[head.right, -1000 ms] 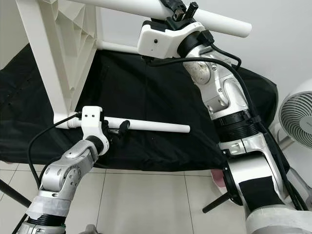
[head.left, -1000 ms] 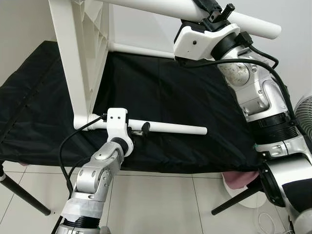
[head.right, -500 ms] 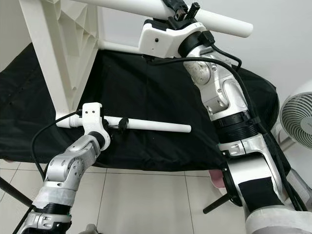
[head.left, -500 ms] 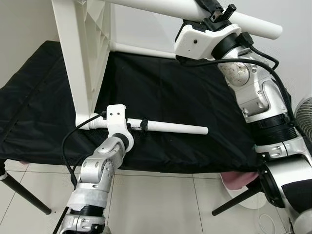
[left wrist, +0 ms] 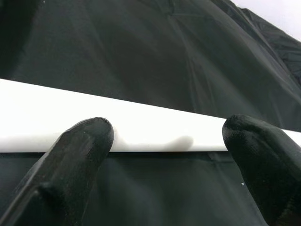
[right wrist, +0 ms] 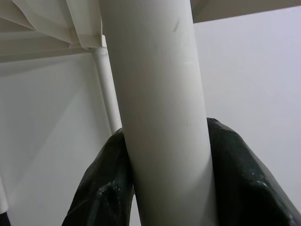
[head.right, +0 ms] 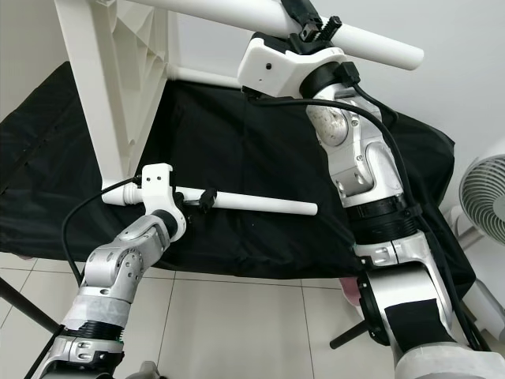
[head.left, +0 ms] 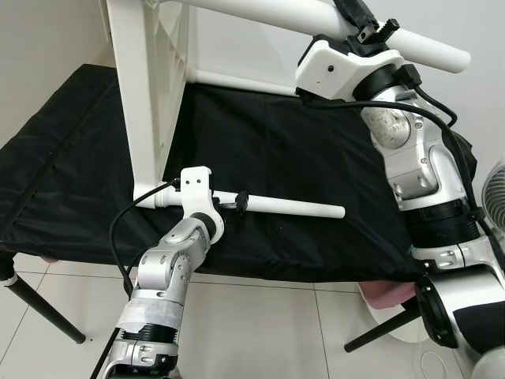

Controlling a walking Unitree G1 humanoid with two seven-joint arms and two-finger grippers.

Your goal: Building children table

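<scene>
Left wrist view shows you your left pincer [left wrist: 167, 141] spread along the lower leg [head.left: 292, 208]; right pincer [right wrist: 164, 183] grips the upper leg [right wrist: 155, 94] (above it).

Bright, even indoor light; sharp head views, soft close-up wrist views.

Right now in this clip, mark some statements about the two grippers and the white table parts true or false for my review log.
1. The right gripper is clamped around the thick upper table leg. True.
2. The left gripper is at the thin lower table leg, its fingers spread along it. True.
3. The white tabletop panel lies flat on the black cloth. False: it stands on edge.
4. The lower leg's free end rests on the tiled floor. False: it sits over the black cloth.
5. A fan stands at the robot's right. True.
</scene>
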